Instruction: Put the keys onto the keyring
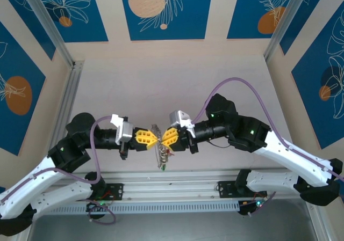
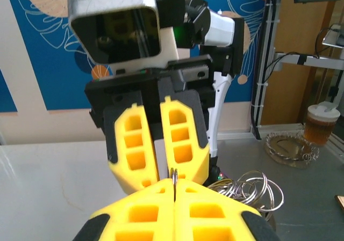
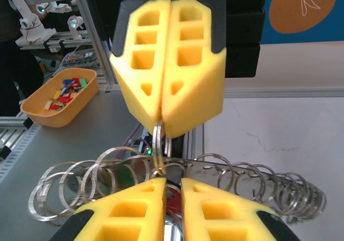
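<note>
Both grippers meet tip to tip above the table's near edge. The keyring [image 1: 161, 155] hangs between them as a grey metal strip [image 3: 242, 168] fringed with several small split rings [image 2: 252, 190]. My left gripper [image 1: 153, 139] [image 2: 174, 190] is shut on one thin ring of it, which sticks up edge-on between the yellow pads. My right gripper [image 1: 163, 138] [image 3: 172, 184] faces it with its jaws a narrow gap apart, closing on a key with a red head [image 3: 173, 202] that sits deep between the fingers. The key's tip lies just below the ring the left gripper pinches.
An orange bin [image 3: 62, 96] holding several coloured keys stands off the table to one side. A cup with a drink [image 2: 320, 125] and a glass dish [image 2: 287, 147] sit on the far side. An aluminium rail [image 1: 177, 190] runs along the near edge under the arms.
</note>
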Available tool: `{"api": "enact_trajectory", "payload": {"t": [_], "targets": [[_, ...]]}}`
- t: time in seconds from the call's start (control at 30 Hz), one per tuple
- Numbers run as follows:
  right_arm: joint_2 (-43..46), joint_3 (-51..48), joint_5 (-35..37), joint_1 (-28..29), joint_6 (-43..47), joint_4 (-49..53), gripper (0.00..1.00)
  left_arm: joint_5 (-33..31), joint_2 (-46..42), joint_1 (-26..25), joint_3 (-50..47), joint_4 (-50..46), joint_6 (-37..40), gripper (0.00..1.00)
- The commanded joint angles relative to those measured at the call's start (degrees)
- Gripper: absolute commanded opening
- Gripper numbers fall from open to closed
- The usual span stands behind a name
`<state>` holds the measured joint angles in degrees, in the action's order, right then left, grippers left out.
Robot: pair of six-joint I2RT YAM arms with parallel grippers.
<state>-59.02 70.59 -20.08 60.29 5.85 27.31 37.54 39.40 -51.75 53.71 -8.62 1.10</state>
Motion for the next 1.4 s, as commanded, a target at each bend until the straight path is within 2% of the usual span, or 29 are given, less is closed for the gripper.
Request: {"api": "enact_trajectory", "payload": {"t": [0.0,0.53,0.9,1.13,1.37], "targets": [[-0.5,-0.1,-2.2,-0.2,-0.9,-1.5,0.14,1.6,-1.0,0.6,-0.6,6.5,-1.9,0.0],[2.9,-3.4,-7.8,1.6,-1.3,-7.1,0.12,0.0,-1.7,1.1,-4.8,13.3,-4.7,0.0],[3.2,-3.6,2.3,1.7,-1.5,-7.2,0.13,1.1,-1.8,1.4,-5.6,16.6,-6.6,0.0],[7.2,-6.2,4.4,1.3,-2.2,-8.4,0.19,1.5,-2.6,1.6,-6.4,18.8,-7.9,0.0],[7.1,-6.5,1.7,0.9,-3.1,-11.1,0.2,2.2,-2.3,1.6,-7.2,21.4,-9.2,0.0]]}}
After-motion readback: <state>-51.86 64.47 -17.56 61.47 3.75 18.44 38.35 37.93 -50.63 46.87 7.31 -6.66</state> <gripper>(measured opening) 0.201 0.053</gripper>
